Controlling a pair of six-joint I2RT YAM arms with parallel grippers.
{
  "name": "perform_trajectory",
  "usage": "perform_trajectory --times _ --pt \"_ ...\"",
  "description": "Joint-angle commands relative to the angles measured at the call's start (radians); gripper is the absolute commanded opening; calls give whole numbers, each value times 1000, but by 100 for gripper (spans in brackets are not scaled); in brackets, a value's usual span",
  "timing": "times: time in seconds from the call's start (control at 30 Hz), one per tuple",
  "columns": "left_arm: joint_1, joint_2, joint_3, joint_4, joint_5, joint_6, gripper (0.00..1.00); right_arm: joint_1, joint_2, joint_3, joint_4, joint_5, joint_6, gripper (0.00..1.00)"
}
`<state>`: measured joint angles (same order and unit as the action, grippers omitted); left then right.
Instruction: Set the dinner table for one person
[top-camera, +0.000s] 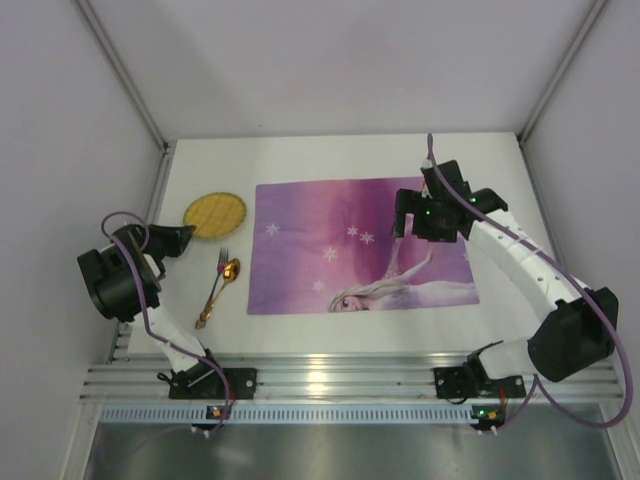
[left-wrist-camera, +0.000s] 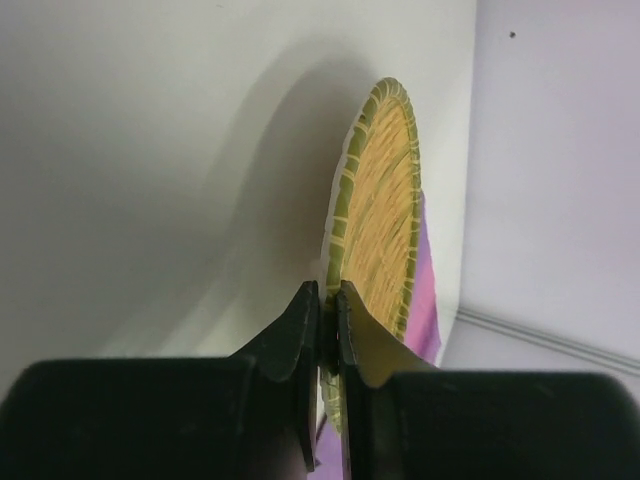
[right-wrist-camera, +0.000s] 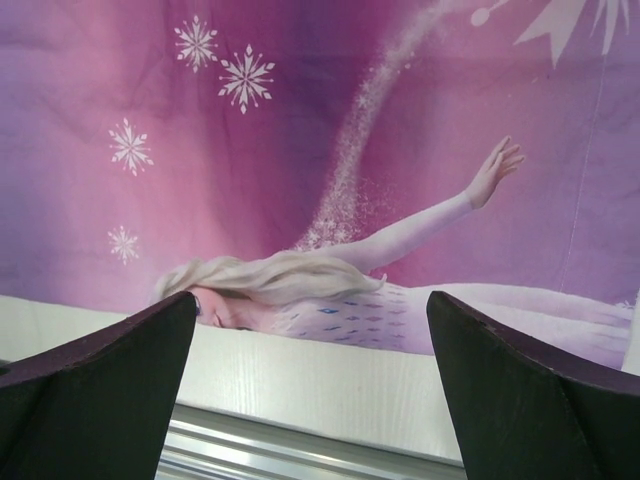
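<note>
The white dinner table (top-camera: 330, 155) carries a purple princess placemat (top-camera: 350, 245) in its middle. A round woven yellow plate with a green rim (top-camera: 215, 213) lies left of the placemat. My left gripper (top-camera: 185, 236) is shut on the plate's near rim; the left wrist view shows the jaws pinching the rim of the plate (left-wrist-camera: 375, 210). A fork and a gold spoon (top-camera: 218, 285) lie side by side below the plate. My right gripper (top-camera: 412, 222) hangs open and empty above the placemat's right part; the placemat (right-wrist-camera: 300, 150) fills the right wrist view.
A silver aluminium rail (top-camera: 340, 380) runs along the table's near edge, with both arm bases bolted to it. Pale grey panels (top-camera: 60, 120) wall the left, back and right sides.
</note>
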<state>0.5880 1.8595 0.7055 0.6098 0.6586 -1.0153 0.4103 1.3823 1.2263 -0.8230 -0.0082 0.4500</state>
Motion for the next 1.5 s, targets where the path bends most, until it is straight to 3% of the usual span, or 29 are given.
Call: perform_trajectory --times 0.0,0.23,0.4,0.77,0.87,1.1,1.17,1.27,1.3,1.47 --pt "-22 -65 75 64 154 -92 0 -13 -65 81 19 25 16 100" --pt "-163 -209 225 -73 208 -72 0 -53 -176 145 -22 11 50 100" --pt "-370 -218 301 -162 198 -25 0 -68 -285 104 -60 13 73 100" --pt "-819 -93 331 -117 35 -11 0 -85 -445 33 -168 16 72 100" --pt "-908 -28 394 -206 -32 46 0 -87 -474 10 -188 17 72 100" --pt "-952 -13 404 -401 -232 141 0 -93 -526 -1 -235 42 56 100" --pt "-952 1 411 -433 -229 159 0 -94 -542 -13 -245 43 50 100" --pt "-955 47 430 -459 -200 170 12 -94 -555 -30 -249 45 42 100" --pt "-956 53 430 -466 -197 172 22 -96 -554 -33 -251 45 41 100" --pt "-964 43 434 -513 -165 208 38 -96 -557 -40 -249 43 27 100"
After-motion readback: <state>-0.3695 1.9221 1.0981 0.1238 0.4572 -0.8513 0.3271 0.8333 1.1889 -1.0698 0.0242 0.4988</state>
